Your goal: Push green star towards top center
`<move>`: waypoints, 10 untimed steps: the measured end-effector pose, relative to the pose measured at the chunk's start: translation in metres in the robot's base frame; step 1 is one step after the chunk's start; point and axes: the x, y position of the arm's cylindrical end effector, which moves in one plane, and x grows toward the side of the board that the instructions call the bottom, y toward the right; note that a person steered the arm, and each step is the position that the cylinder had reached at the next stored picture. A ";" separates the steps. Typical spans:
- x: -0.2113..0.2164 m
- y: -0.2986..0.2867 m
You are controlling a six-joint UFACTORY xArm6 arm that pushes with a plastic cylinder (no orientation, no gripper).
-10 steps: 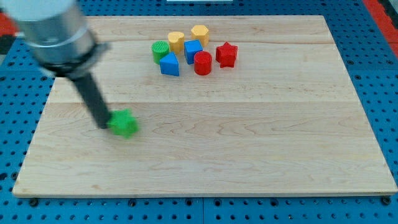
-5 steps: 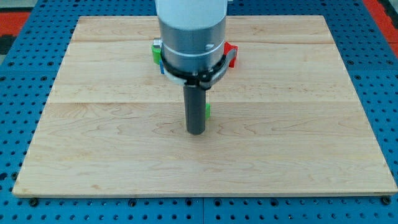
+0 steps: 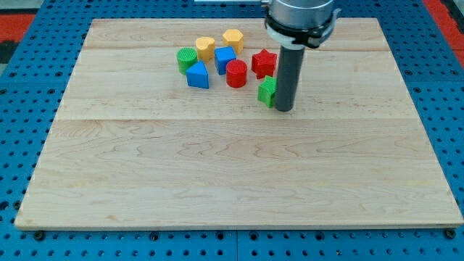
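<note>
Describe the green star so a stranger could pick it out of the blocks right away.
Start at the wooden board and find the cluster of blocks near its top centre. At the cluster's lower right edge, just below the red star, sits the green star, with my tip against its right side. The only other green block, a green cylinder, sits at the cluster's far left.

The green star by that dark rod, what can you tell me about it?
The green star is a small bright green block, plastic by its look, lying on the wooden board right of centre in the upper half. Only its left part shows; the rod covers the rest. My tip sits against its right side. The red star lies just above it, close, perhaps touching.
</note>
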 end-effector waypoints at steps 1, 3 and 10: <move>0.019 -0.030; -0.036 -0.035; -0.149 0.109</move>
